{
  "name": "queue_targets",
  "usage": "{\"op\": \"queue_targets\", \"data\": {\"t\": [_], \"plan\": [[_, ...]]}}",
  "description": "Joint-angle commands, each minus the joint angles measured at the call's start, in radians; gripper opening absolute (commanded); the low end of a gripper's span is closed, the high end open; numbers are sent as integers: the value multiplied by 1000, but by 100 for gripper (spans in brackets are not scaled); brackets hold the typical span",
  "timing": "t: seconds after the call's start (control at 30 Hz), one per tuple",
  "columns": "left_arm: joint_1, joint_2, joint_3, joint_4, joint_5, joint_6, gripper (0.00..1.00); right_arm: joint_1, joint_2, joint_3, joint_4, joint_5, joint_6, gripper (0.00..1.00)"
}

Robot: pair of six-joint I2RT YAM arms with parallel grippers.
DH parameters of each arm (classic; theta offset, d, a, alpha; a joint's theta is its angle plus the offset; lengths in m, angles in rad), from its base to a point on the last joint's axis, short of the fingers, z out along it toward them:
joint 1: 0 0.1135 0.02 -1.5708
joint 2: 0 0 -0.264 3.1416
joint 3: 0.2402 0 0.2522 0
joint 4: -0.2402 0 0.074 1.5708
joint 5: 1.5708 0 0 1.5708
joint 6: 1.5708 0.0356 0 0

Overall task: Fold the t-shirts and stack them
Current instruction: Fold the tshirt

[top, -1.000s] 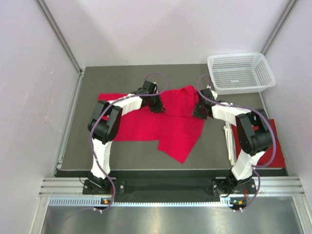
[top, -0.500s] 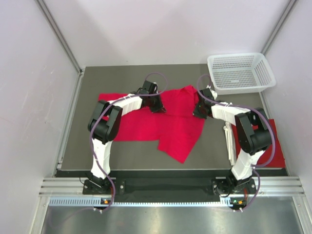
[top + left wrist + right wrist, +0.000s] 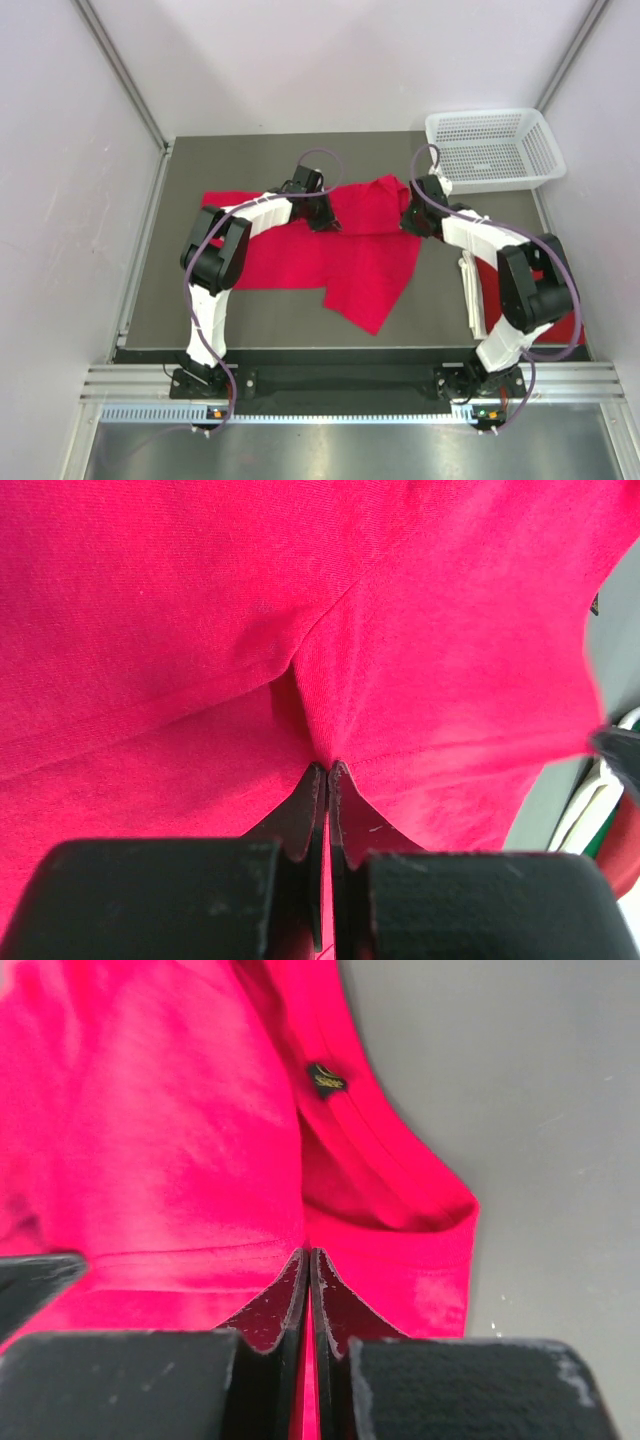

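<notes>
Left claw (image 3: pixel 327 772): jaws fully closed, tips pinching a raised fold of the red t-shirt (image 3: pixel 350 255); cloth puckers into a crease right at the tips. Wrist view is filled with red fabric.

Right claw (image 3: pixel 308 1256): jaws also pressed together, tips gripping the shirt's edge just beside a folded hem. A small dark tag (image 3: pixel 323 1077) sits on the fabric beyond the tips. Grey surface shows to the right of the hem.

T-shirt lies mostly flat across the middle of the bench (image 3: pixel 250 160), between the two claws. Its body reaches out to the left and a pointed flap hangs toward the near edge.

Second red cloth (image 3: pixel 572 335) lies at the near right, mostly hidden under the right arm; cannot tell its shape.

White mesh basket (image 3: pixel 490 178) stands at the far right corner, apart from the shirt, its mesh floor visible.

Bench top is dark grey, enclosed by pale walls (image 3: pixel 60 200) on three sides.
</notes>
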State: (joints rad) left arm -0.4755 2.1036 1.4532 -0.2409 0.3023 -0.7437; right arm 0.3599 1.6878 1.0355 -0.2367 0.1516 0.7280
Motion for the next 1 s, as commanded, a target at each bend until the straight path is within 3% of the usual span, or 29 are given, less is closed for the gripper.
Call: {"op": "queue_targets", "data": {"t": [0.0, 0.37, 0.93, 0.97], "plan": [[-5, -31, 38, -11, 6, -8, 0, 10, -109, -12, -23, 51, 1, 0], [-8, -63, 41, -63, -14, 12, 0, 59, -204, -114, -44, 95, 47, 0], [-14, -16, 85, -201, -69, 50, 0, 162, -183, -167, -55, 212, 172, 0], [-14, -14, 94, -205, -69, 53, 4, 157, -178, -160, -47, 207, 144, 0]]}}
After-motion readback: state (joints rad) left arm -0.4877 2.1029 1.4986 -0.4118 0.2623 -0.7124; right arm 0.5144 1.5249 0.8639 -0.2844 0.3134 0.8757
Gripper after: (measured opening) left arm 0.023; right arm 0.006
